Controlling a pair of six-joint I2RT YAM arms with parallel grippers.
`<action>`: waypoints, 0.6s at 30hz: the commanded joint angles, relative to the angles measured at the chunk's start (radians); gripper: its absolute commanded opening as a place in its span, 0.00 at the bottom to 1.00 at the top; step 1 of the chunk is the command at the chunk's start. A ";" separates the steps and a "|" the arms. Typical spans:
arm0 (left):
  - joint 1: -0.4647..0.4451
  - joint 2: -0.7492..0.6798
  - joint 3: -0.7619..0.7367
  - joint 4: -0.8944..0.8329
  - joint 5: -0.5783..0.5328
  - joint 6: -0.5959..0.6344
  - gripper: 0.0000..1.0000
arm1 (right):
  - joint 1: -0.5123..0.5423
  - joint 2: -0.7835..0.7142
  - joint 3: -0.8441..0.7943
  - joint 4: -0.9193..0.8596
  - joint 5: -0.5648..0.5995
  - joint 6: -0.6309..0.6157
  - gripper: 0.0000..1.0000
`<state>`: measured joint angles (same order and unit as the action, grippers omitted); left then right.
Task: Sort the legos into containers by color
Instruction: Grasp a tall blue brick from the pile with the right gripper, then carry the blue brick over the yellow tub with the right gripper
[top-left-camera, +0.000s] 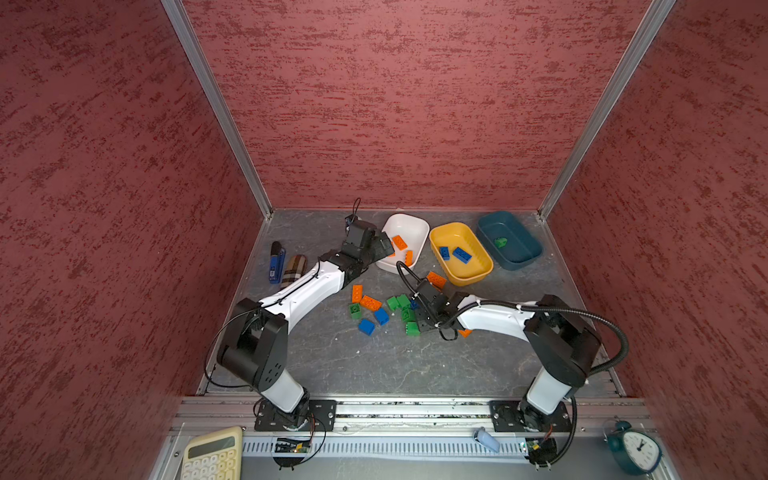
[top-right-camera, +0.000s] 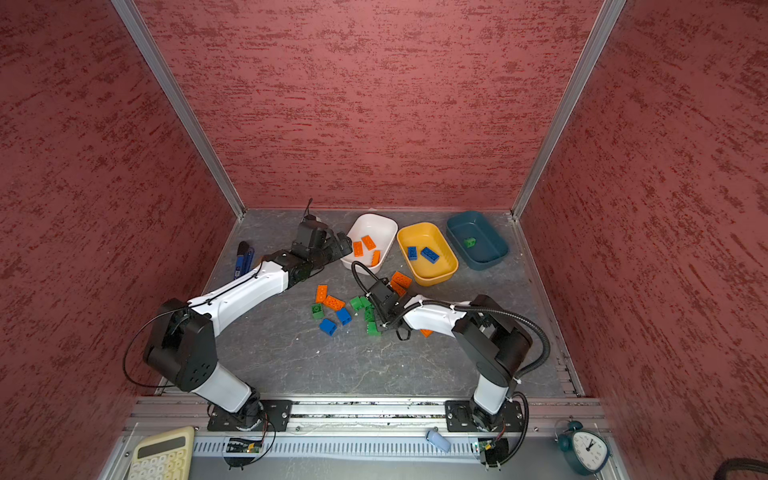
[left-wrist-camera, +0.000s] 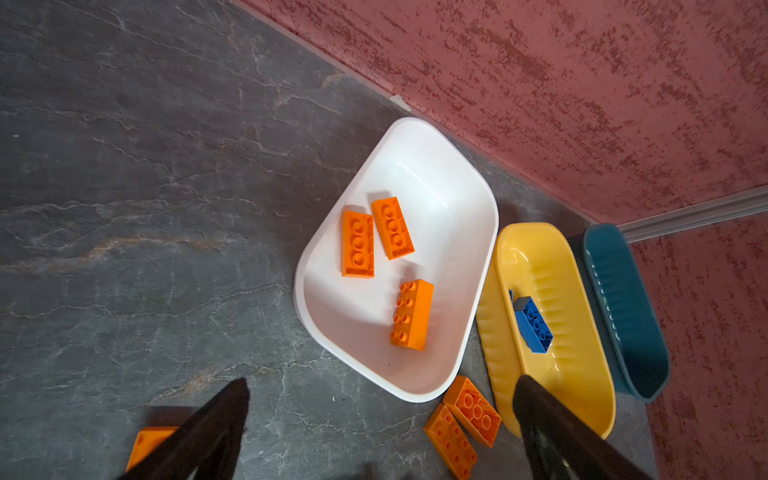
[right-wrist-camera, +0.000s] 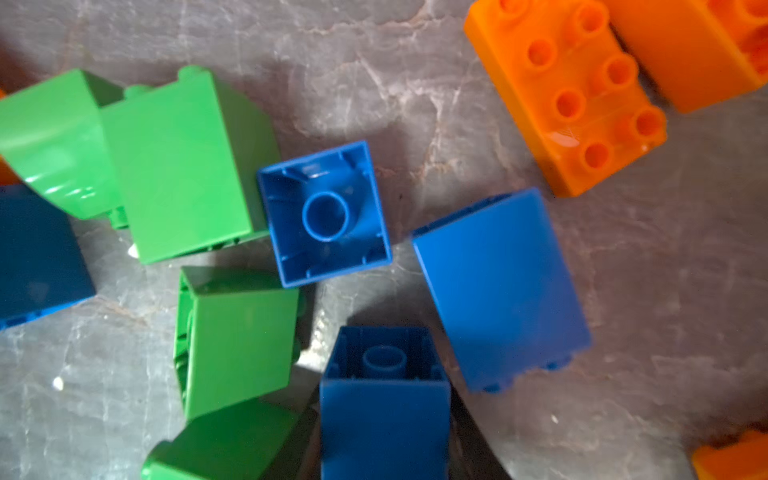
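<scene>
Legos (top-left-camera: 371, 303) mostly sit in a mixed heap on the table (top-left-camera: 332, 365) in front of the tubs. Three orange are in the white tub (top-left-camera: 411, 227), two blue in the yellow tub (top-left-camera: 453, 235) and one green in the teal tub (top-left-camera: 519, 247), so the colour scheme's pretty much set. Right gripper (right-wrist-camera: 386, 449) is down in the heap with its fingers pinched on a blue brick (right-wrist-camera: 384, 395), headed for yellow I'd guess. Left gripper (left-wrist-camera: 382, 382) hangs spread wide and empty by the white tub's near edge, probably because orange is its job.
</scene>
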<state>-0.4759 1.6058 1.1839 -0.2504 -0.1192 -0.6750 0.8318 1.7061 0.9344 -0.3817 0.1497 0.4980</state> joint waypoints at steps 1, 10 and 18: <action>0.000 0.018 0.012 -0.020 0.058 0.051 0.99 | -0.011 -0.097 -0.042 0.074 -0.006 -0.039 0.31; -0.038 -0.036 -0.046 0.042 0.085 0.126 0.99 | -0.150 -0.300 -0.085 0.157 -0.037 -0.110 0.27; -0.100 -0.048 -0.039 0.112 0.102 0.207 0.99 | -0.342 -0.344 -0.064 0.245 -0.091 -0.192 0.26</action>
<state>-0.5549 1.5871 1.1423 -0.1997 -0.0296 -0.5247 0.5446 1.3731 0.8551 -0.2008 0.0868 0.3729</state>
